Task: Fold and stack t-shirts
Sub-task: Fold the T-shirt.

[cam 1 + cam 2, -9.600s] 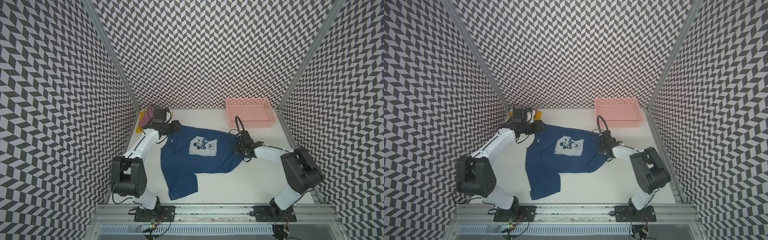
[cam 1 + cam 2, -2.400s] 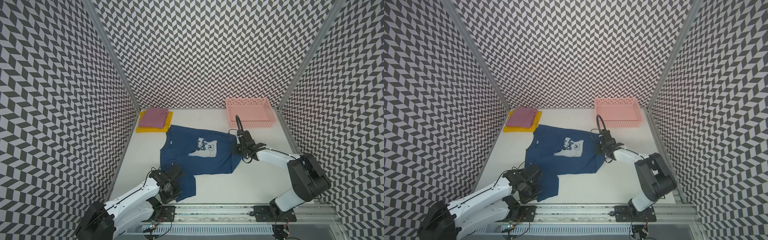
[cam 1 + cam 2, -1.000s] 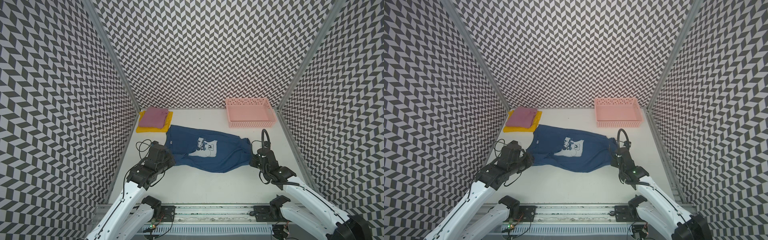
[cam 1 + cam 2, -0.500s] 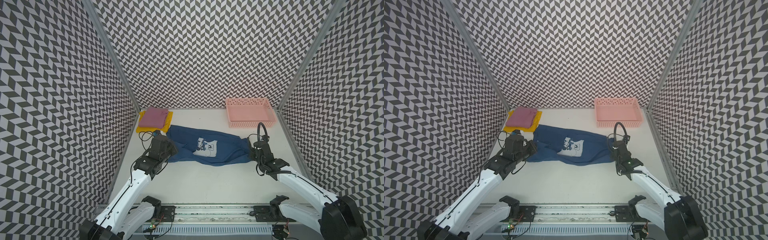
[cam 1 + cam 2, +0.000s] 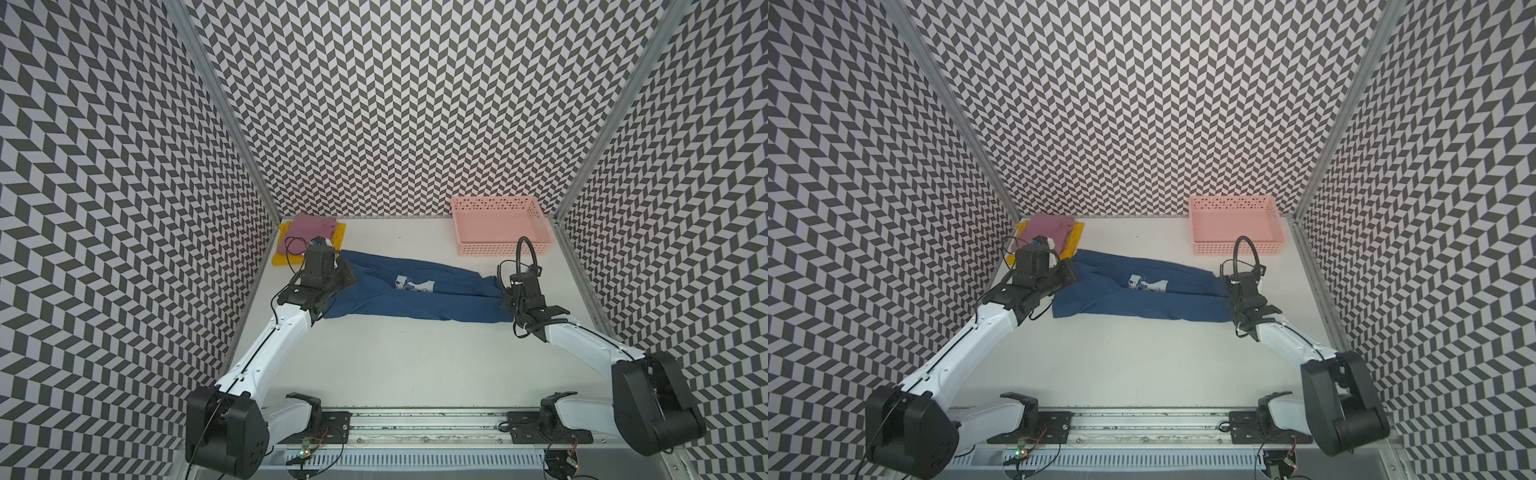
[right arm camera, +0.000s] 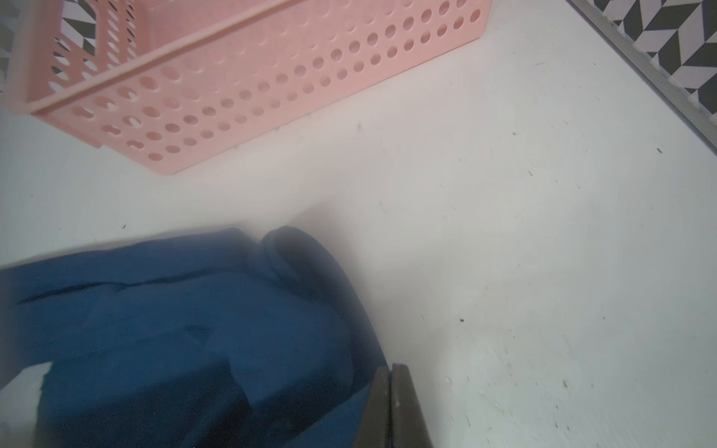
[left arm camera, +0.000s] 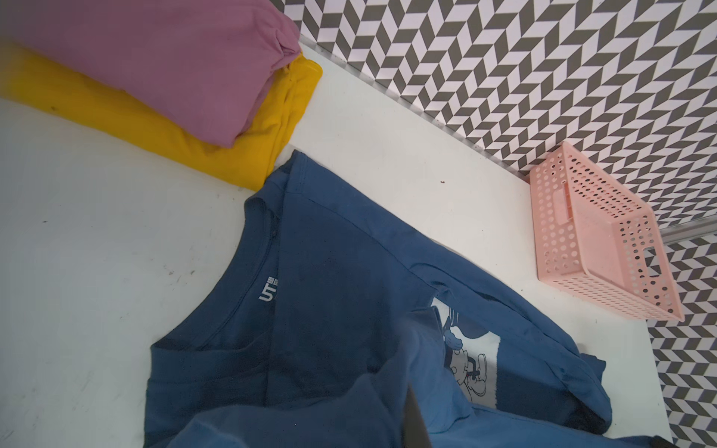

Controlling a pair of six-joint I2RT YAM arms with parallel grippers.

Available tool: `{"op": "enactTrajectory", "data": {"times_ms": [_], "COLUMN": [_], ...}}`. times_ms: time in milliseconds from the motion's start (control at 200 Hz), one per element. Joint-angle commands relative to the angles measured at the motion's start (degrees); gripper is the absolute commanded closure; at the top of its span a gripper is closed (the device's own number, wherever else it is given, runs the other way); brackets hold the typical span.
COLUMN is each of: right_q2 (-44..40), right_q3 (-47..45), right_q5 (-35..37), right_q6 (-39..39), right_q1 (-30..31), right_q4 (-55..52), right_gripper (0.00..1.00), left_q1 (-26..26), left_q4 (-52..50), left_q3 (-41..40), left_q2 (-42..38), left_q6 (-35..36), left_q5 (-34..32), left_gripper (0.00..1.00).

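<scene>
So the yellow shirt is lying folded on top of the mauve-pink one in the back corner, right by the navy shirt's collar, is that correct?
Not quite: the order is reversed. The mauve-pink shirt lies folded on top of the yellow shirt, as the left wrist view shows. The pile is indeed in the back corner, right by the navy shirt and its collar.

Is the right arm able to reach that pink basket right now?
Probably yes: the basket sits just beyond the right gripper with bare table between, though it is shut on the blue shirt.
</scene>
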Motion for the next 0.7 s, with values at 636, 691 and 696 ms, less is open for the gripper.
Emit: {"op": "enactTrajectory", "data": {"times_ms": [636,691,696], "right_q2": [15.78,16.58,16.67], "right_q3": [7.20,7.83,7.94], "right_q5": [-4.56,-4.56,-4.54], "right_q6": [-1.70,-1.71,-1.71], "right_q1": [-0.33,-0.32,-0.34], "right_q4": [7.39,7.22,7.21], "right_gripper": [1.00,1.00,1.00], "left_q1": [1.37,1.37,1.37], "left_q4": [2.69,2.34,2.36], "left_q3": [15.83,17.85,18.01], "left_q2": [23.25,25.68,25.91], "left_q6": [8.86,9.17,9.18], "left_q5": [7.03,7.83,7.83], "left_gripper": [1.00,1.00,1.00]}}
